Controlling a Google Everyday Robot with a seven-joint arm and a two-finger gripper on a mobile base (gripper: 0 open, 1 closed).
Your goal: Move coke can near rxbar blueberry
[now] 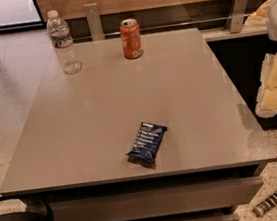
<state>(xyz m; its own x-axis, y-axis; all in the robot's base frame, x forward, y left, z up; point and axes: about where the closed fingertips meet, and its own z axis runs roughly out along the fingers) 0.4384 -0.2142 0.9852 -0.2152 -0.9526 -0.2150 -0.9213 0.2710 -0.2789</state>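
Observation:
The coke can [131, 39] stands upright near the far edge of the grey table [103, 112], right of its middle. The rxbar blueberry [147, 142] lies flat near the table's front edge, about in the middle, turned at a slant. My gripper [276, 83] shows as white and pale yellow parts at the right edge of the view, beyond the table's right side and above the floor. It is far from both the can and the bar and holds nothing that I can see.
A clear plastic water bottle [62, 42] stands upright at the table's far left corner. A wooden wall panel with metal brackets [239, 7] runs behind the table. Speckled floor lies left and right. A dark cabinet [247, 74] stands at the right.

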